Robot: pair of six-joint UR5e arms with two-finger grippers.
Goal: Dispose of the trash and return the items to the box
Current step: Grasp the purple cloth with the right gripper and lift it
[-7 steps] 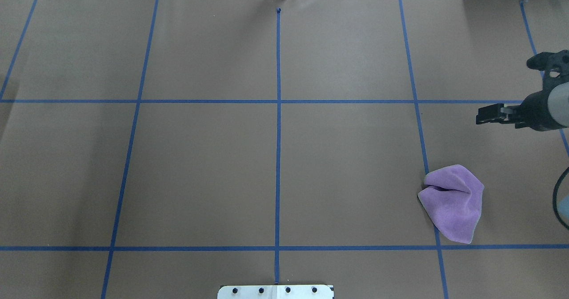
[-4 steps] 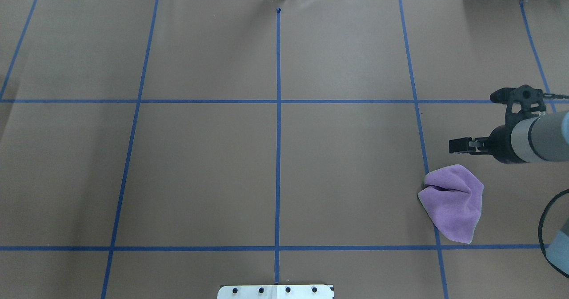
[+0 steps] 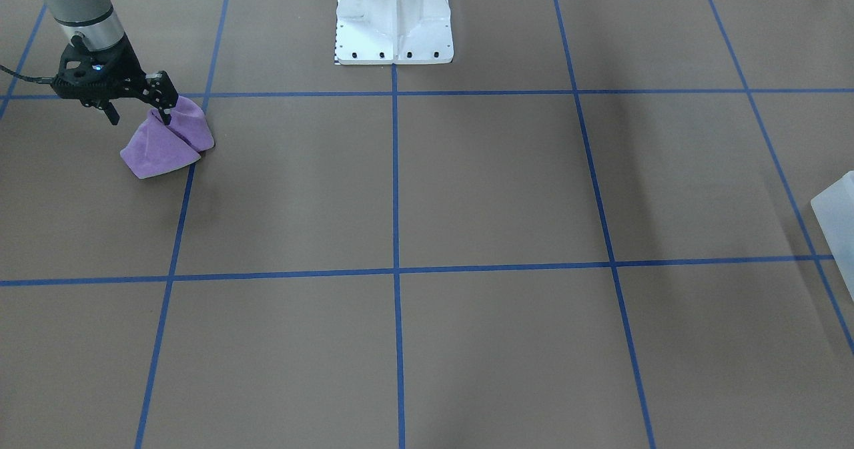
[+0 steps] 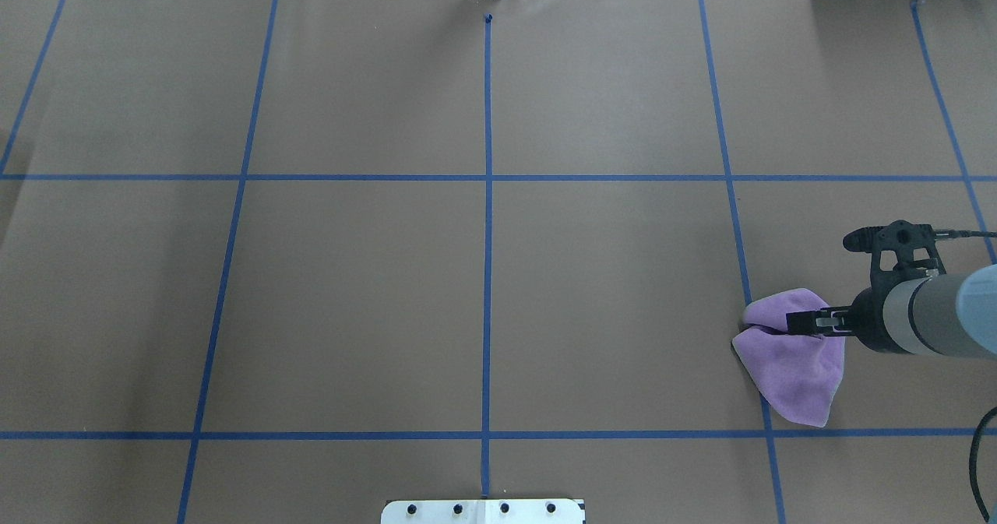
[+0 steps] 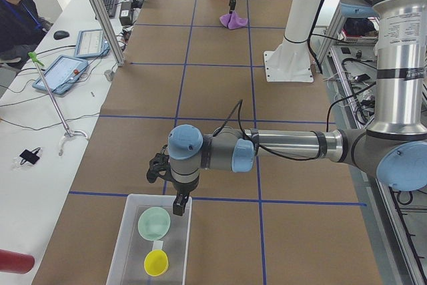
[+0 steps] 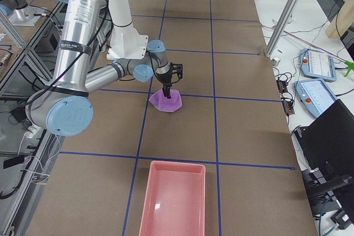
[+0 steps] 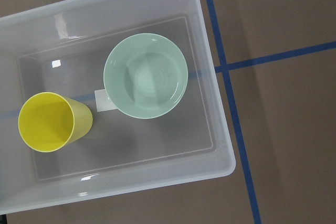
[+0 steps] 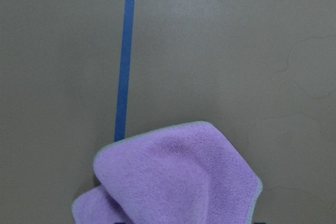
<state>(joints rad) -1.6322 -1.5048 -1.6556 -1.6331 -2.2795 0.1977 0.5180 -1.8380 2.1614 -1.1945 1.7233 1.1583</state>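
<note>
Crumpled purple cloth (image 4: pixel 794 368) lying on the brown table (image 4: pixel 467 275) at the robot's right, probably soft, light and floppy, best pinched at its raised fold, with the right gripper (image 3: pixel 140 119) low over it, jaws apart, perhaps touching.

The right gripper (image 4: pixel 796 323) slid across the table toward the robot. It ended up right over the folded top of the purple cloth (image 4: pixel 794 372).

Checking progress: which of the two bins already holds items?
The clear box, holding a green bowl and a yellow cup; the pink bin looks empty.
</note>
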